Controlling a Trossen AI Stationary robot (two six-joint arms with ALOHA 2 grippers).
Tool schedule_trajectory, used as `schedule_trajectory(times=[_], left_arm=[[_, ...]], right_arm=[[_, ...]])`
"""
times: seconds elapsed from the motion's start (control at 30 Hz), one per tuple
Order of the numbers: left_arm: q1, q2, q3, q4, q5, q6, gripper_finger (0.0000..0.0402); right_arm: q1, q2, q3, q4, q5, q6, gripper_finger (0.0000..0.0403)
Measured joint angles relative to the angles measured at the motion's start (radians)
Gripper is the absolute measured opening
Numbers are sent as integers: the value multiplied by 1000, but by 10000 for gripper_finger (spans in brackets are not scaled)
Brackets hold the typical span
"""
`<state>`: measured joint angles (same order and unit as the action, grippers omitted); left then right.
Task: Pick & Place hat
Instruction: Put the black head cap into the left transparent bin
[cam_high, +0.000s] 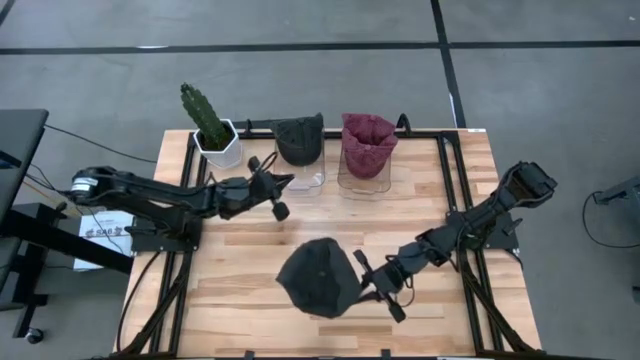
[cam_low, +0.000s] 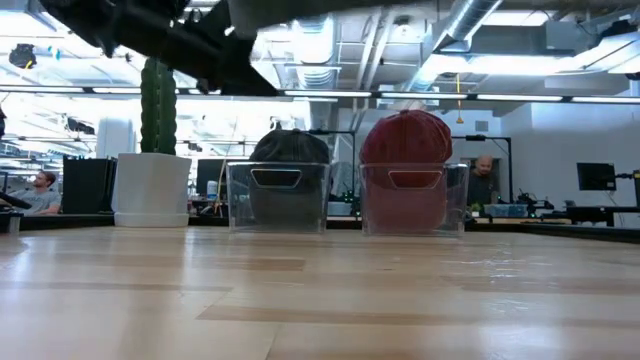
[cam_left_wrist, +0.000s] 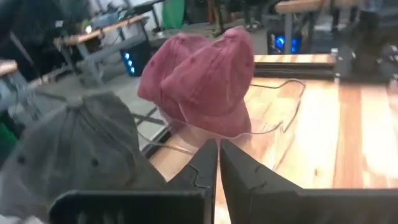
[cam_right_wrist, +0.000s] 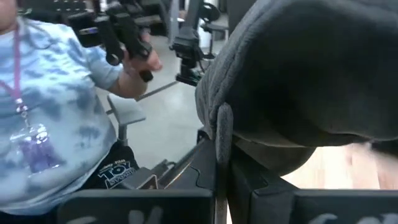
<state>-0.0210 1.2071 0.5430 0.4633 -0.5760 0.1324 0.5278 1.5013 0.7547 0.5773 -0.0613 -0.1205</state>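
A pale wooden table (cam_high: 250, 250) sits on grey floor, with an open workshop beyond it. Going left to right along the far edge: a cactus (cam_high: 205, 116) in a white pot (cam_high: 222, 146), then a dark hat (cam_high: 299, 139) in a clear bin, then a red hat (cam_high: 367, 143) in its own bin (cam_high: 362, 178). I judge those two are displayed upright so their crowns keep shape and a gripper can reach a brim.

My left gripper (cam_high: 277, 196) is moving just before the dark hat's bin, its fingers pressed together on nothing. Nearer the front edge, my right gripper (cam_high: 375, 285) has its fingers clamped tight on the rim of a third hat (cam_high: 318, 277), dark grey, which is the one I am moving; it hangs from that pinch by its edge, I think so the crown stays free to drop into a bin.

The high view alone shows this hat and both arms together. The low view misses it entirely, showing the two bins, cactus and my left arm. My right wrist view shows the pinched fabric up close, and a person (cam_right_wrist: 56, 112) in a pale tie-dye shirt beyond the table.
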Motion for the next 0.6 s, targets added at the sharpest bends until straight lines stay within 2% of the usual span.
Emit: schedule_trajectory(times=[0.07,0.27,0.5,0.6], left_arm=[[6,42,0,55,24,-42,17],[5,198,7,299,217,-86,17],[1,387,127,303,226,-121,17],[0,433,182,306,277,-123,17]], right_arm=[[9,0,0,17,1,-32,2],[3,5,2,51,8,-98,1],[-38,15,2,58,-65,-98,1],[-55,34,2,55,-79,-87,2]])
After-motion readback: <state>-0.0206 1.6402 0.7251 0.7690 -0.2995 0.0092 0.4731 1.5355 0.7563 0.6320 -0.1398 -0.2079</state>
